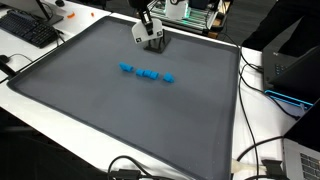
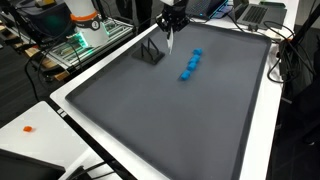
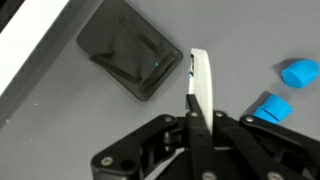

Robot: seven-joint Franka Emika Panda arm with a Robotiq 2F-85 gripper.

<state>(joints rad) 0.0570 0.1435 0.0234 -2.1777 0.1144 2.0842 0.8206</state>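
Grey mat [image 1: 120, 110] covers white desk [image 1: 60, 132] where tool [image 1: 150, 40] pinches white blade [image 3: 200, 80].

A plain dark grey is shown by the mat [image 1: 100, 110], and white by the worktop [image 2: 60, 138] under it. The small blocks [image 1: 146, 73] are coloured bright blue. The jaws are black, and the slim piece [image 3: 201, 80] between them is white, with a small blue-and-black mark on its edge. A glossy, smoky black is seen on the finned stand [image 3: 130, 58]. An orange bit [image 2: 28, 128] is noted on the worktop.
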